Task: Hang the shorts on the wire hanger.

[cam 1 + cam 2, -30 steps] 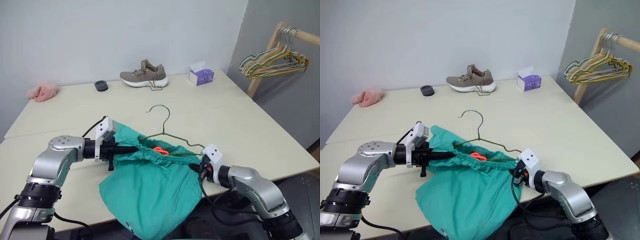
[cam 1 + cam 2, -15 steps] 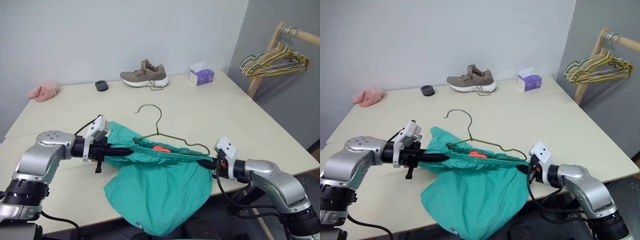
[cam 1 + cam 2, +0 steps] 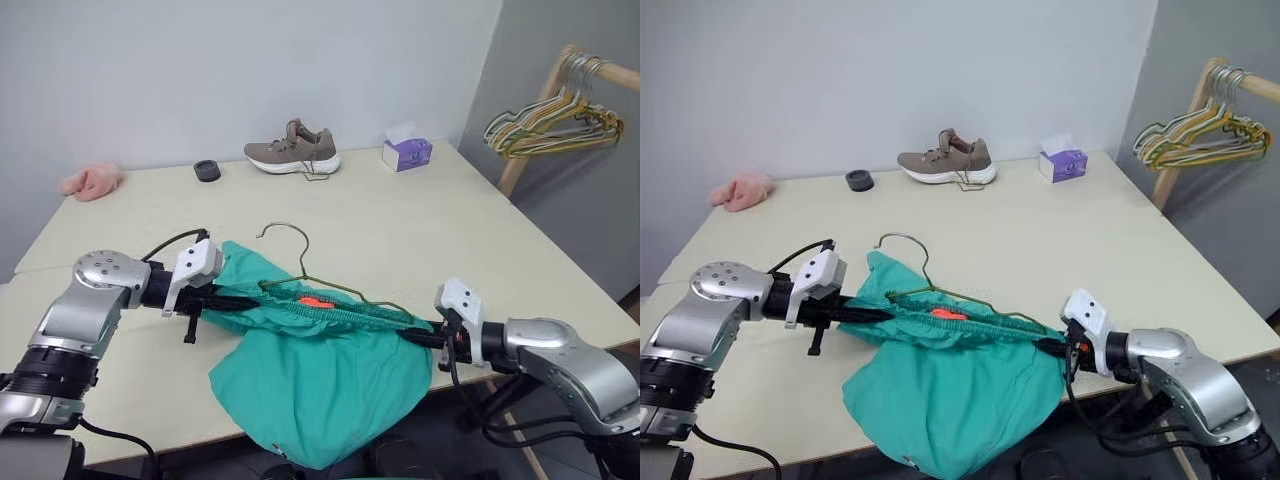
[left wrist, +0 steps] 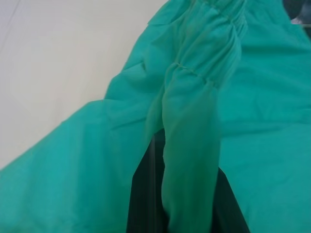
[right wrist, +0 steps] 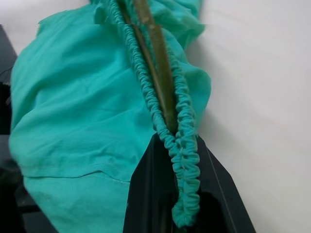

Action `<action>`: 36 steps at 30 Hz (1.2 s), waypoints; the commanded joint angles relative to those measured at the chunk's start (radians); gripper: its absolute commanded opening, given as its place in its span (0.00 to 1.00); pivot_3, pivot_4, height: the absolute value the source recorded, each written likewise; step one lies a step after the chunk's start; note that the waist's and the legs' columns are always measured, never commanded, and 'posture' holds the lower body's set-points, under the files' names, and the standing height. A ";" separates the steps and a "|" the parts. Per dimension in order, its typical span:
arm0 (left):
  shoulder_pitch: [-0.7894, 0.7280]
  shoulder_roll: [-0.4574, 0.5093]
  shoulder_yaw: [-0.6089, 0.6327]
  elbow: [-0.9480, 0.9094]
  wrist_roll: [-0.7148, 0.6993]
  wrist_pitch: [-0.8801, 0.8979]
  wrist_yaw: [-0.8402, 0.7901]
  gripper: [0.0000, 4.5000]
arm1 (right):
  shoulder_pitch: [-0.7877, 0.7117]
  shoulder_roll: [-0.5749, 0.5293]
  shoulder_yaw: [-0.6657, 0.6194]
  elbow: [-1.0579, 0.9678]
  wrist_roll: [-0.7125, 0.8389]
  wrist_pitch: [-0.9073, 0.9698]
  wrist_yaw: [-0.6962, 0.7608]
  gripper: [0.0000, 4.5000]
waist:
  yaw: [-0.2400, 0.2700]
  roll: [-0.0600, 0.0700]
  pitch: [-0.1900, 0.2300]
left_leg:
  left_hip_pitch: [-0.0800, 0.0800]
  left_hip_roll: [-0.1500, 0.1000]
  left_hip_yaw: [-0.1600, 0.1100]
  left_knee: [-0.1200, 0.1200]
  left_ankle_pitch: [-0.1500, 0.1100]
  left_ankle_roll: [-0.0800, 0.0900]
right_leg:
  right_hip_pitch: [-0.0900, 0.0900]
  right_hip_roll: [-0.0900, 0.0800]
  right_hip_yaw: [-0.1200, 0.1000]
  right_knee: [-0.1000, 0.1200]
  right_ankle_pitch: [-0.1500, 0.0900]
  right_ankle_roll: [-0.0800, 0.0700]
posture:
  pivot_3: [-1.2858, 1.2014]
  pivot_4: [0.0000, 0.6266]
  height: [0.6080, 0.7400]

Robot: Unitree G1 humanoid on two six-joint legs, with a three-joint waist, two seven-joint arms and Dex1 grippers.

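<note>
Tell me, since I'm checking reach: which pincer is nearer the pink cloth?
Left. The left pincer is at the shorts' left end, toward the pink cloth; the right pincer is at the opposite end.

Pale cream table (image 3: 420, 230). Along the far edge: pink cloth (image 3: 90, 181) at left, small dark round object (image 3: 207, 170), possibly a cap, tan sneaker (image 3: 293, 153), purple tissue box (image 3: 407, 152). Teal shorts (image 3: 320, 370) draped over the near edge.

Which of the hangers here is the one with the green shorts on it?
The lone dark wire hanger on the table, threaded through the shorts waistband. The coloured hangers hang bunched on the wooden rack, bare.
</note>
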 commanded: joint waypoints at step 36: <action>-0.117 0.013 -0.081 0.009 0.518 -0.471 0.381 0.00 | -0.322 -0.170 0.351 -0.011 -0.221 -0.016 0.162 0.00 | 0.009 0.000 0.000 | -0.001 0.000 0.000 0.000 0.000 0.000 | 0.000 -0.001 0.000 -0.002 0.001 0.001 | 0.42 0.00 1.00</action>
